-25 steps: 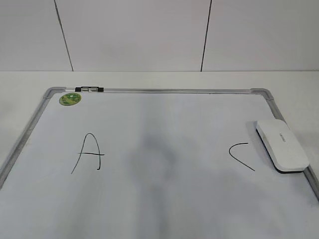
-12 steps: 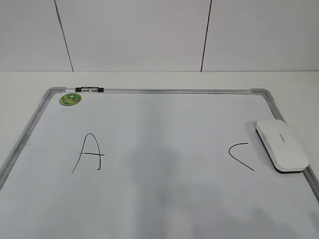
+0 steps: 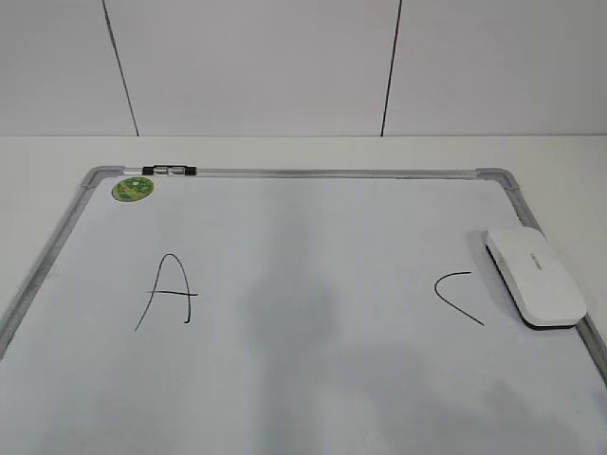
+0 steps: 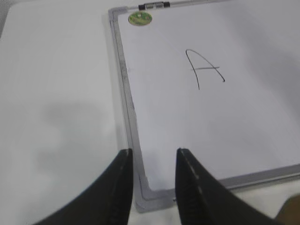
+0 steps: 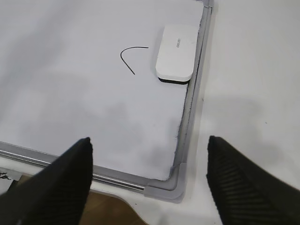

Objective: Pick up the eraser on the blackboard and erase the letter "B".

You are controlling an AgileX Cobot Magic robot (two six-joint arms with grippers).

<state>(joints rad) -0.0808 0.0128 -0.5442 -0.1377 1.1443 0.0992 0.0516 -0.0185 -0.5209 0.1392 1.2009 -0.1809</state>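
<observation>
The white eraser [image 3: 534,277] lies flat on the blackboard [image 3: 313,237] against its right frame; it also shows in the right wrist view [image 5: 176,52]. No "B" shows: the board between the black "A" [image 3: 169,292] and the black "C" [image 3: 457,296] is blank. Neither gripper is in the exterior view. My left gripper [image 4: 153,154] is open and empty above the board's near left corner. My right gripper [image 5: 149,140] is wide open and empty above the near right corner, well short of the eraser.
A round green sticker [image 3: 133,189] and a small black clip [image 3: 169,171] sit at the board's far left corner. The white table [image 3: 285,152] surrounds the board. Its front edge, with brown floor [image 5: 93,211] below, runs just under my right gripper.
The faint shadow in the middle of the board has slid toward the near edge. The eraser and the letters have not moved.
</observation>
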